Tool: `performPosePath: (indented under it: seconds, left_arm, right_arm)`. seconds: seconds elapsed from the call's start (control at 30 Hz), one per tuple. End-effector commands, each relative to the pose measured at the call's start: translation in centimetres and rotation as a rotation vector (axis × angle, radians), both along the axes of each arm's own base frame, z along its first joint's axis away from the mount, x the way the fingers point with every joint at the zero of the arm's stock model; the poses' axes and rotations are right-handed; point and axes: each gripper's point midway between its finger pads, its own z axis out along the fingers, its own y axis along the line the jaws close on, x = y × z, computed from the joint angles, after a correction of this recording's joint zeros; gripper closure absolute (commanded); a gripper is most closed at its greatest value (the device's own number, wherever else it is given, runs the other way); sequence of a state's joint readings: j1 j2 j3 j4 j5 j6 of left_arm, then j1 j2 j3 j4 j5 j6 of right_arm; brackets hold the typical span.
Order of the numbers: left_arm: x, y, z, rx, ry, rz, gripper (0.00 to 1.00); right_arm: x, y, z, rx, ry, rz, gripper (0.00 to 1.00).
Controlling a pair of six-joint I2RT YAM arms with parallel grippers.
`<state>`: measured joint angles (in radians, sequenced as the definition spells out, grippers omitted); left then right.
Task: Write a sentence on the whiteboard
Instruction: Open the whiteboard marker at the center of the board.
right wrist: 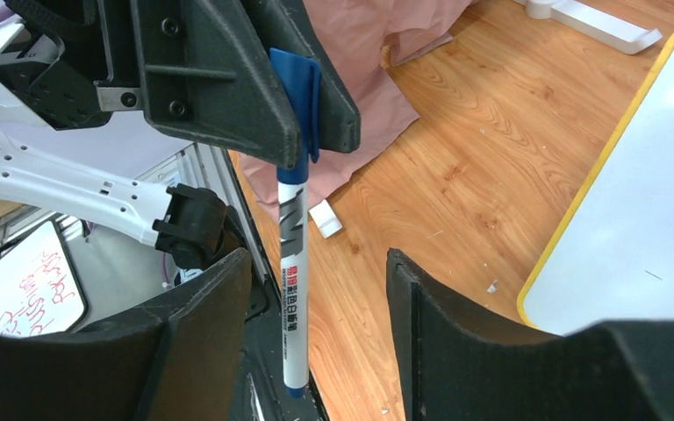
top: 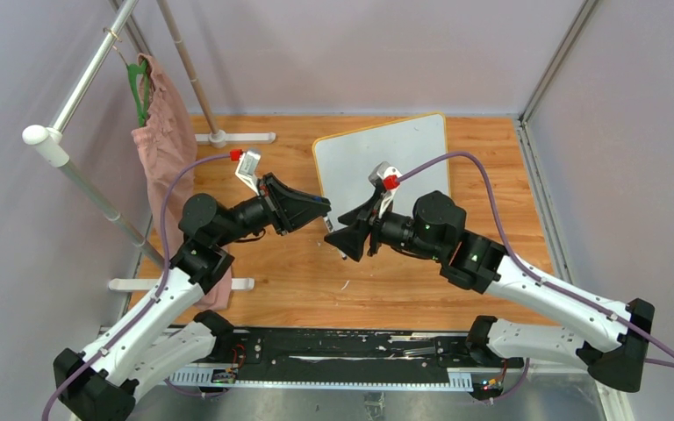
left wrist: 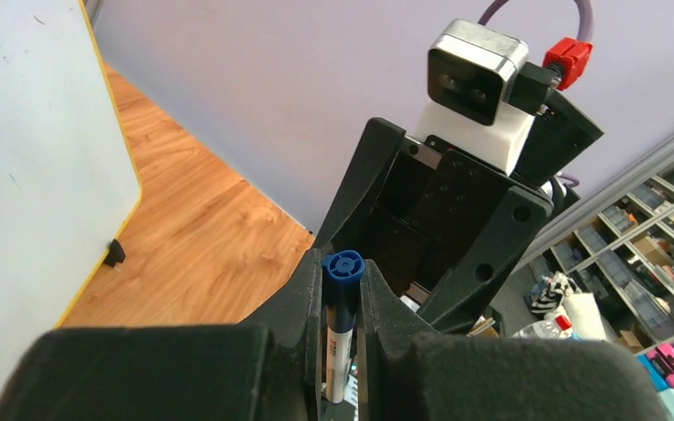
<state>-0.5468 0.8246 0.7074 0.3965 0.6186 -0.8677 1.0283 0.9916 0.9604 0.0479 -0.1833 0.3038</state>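
Above the wooden tabletop (top: 298, 272), mid-scene: left gripper (top: 321, 207) clamped tight on the blue cap of a white-barrelled marker pen (right wrist: 291, 254), barrel pointing into the right gripper (right wrist: 318, 263). Right gripper jaws wide apart, flanking the barrel, no contact. Glossy white rectangular whiteboard (top: 404, 149), yellow-orange rim, lies on the tabletop just beyond both grippers.

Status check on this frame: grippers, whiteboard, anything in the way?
Left gripper shut on marker, cap end. Right gripper open, fingers straddling its barrel. Whiteboard blank, nothing written yet. No clutter on it.
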Motion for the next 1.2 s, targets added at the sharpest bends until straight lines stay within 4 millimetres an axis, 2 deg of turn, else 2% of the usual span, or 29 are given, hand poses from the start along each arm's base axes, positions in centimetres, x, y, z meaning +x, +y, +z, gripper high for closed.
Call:
performPosePath:
  seconds: [0.0, 0.17, 0.27, 0.43, 0.53, 0.8, 1.0, 1.17]
  left_arm:
    - [-1.1, 0.2, 1.2, -0.022, -0.057, -0.022, 1.00]
    - [-1.5, 0.3, 1.4, -0.025, -0.064, -0.030, 1.00]
    - [-1.6, 0.5, 1.4, -0.028, -0.070, -0.026, 1.00]
    - [-1.9, 0.8, 1.7, -0.039, -0.079, -0.017, 1.00]
    - [-1.7, 1.1, 2.0, -0.056, -0.078, 0.013, 1.00]
    - [-0.9, 2.8, 4.8, -0.136, -0.108, 0.137, 1.00]
    - [-0.3, 3.1, 6.1, -0.167, -0.095, 0.169, 1.00]
    - [0.2, 3.3, 6.3, -0.182, -0.084, 0.199, 1.00]
  right_arm:
    - [-0.6, 0.8, 2.8, 0.094, 0.007, 0.026, 0.40]
    - [-0.7, 1.7, 3.6, 0.130, 0.039, 0.050, 0.48]
    - [-0.5, 2.1, 3.8, 0.138, 0.051, 0.049, 0.58]
    - [-0.4, 2.4, 3.6, 0.141, 0.066, 0.048, 0.81]
    - [-0.6, 2.1, 3.1, 0.133, 0.071, 0.050, 1.00]
    - [-1.4, 0.5, -0.3, 0.091, 0.108, 0.034, 1.00]
    - [-1.9, -0.4, -1.4, 0.092, 0.135, 0.021, 1.00]
    - [-2.0, -1.0, -1.2, 0.101, 0.130, 0.007, 1.00]
